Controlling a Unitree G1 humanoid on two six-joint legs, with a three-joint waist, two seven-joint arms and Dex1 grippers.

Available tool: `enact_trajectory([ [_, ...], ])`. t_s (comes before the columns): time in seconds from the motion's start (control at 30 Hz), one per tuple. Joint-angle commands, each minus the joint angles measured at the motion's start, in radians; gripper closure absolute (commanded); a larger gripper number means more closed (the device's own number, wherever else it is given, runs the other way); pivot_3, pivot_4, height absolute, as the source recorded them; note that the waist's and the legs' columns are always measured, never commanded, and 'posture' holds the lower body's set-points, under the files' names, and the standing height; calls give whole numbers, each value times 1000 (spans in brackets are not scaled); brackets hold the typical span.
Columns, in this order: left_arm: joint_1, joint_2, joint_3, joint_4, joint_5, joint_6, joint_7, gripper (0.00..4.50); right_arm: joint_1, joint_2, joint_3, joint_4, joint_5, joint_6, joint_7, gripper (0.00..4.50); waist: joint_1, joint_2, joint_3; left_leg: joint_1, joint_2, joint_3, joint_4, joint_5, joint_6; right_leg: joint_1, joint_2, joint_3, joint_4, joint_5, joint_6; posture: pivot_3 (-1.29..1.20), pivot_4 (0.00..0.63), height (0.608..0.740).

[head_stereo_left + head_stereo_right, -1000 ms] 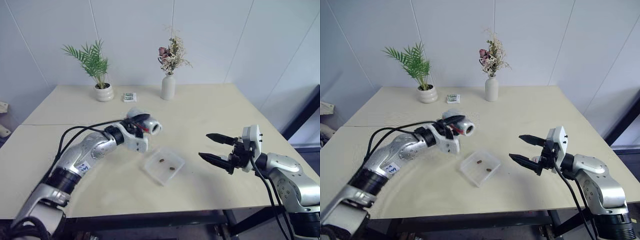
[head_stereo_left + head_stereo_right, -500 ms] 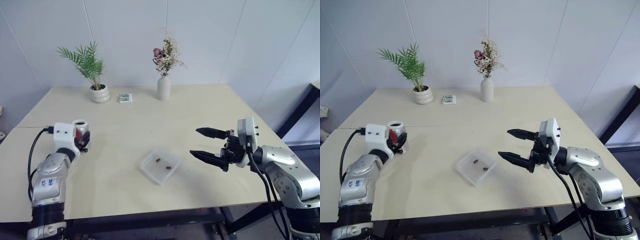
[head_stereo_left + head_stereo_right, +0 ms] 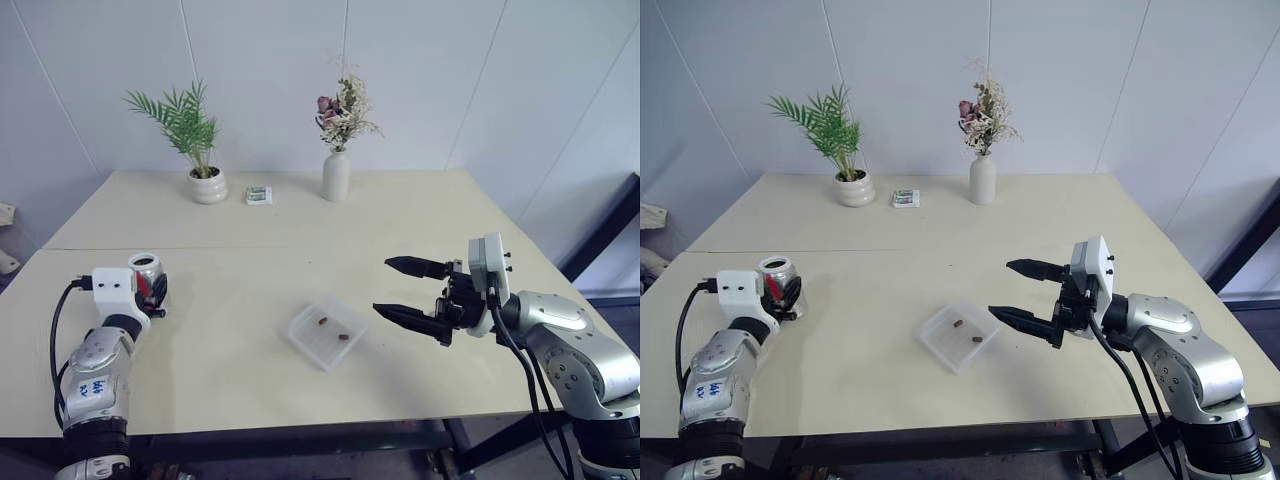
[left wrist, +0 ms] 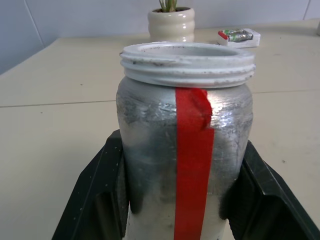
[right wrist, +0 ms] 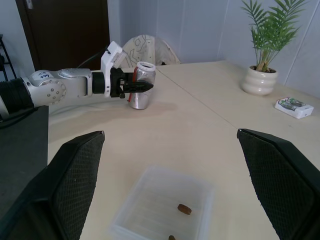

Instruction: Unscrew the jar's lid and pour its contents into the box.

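Observation:
The jar (image 3: 146, 267) is silvery with a red strip down its side (image 4: 192, 150). It stands upright at the table's left side, and its threaded mouth is bare. My left gripper (image 3: 153, 291) is shut on the jar's body, with one black finger (image 4: 95, 195) on each side. The lid is out of view. The box (image 3: 312, 346), a clear shallow tray, lies at the table's middle with two small brown pieces of the contents (image 3: 323, 321) in it. My right gripper (image 3: 381, 285) hovers just right of the box, open and empty, with its fingers (image 5: 75, 170) spread wide.
At the table's back stand a white plant pot (image 3: 209, 185) with a palm, a small green-and-white packet (image 3: 259, 194) and a white flower vase (image 3: 335, 175). The table's front edge runs close below both arms.
My left gripper has carried the jar from its tipped pose beside the box out to the left and down, and turned it upright. My right gripper has drifted slightly toward the box.

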Motion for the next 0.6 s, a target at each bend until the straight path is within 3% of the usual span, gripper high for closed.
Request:
enact_trajectory([
  [0.03, 26, 8, 12, -17, -33, -48, -22, 2481, -14, 7, -7, -31, 18, -5, -8, 22, 0, 0, 0, 0, 0, 0, 0, 0, 0, 0, 0, 0, 0, 0, 0, 0, 150, 740],
  [0.07, 32, 9, 13, -18, -37, -56, -25, 2481, -16, 9, -5, -30, 17, -6, -9, 22, -1, 0, 0, 0, 0, 0, 0, 0, 0, 0, 0, 0, 0, 0, 0, 0, 150, 740],
  [0.33, 87, 14, 26, -62, -91, -53, -33, 33, -28, 23, 7, -15, 10, -10, -5, 0, 0, 0, 0, 0, 0, 0, 0, 0, 0, 0, 0, 0, -1, 0, 0, 0, 150, 740],
  [0.6, 254, 45, 99, -337, -128, 27, -7, 33, -38, 23, 10, 20, 0, -33, 30, 0, -4, 0, 0, 0, 2, 2, -3, 0, 0, 0, 0, -1, -7, 1, -2, 0, 150, 740],
])
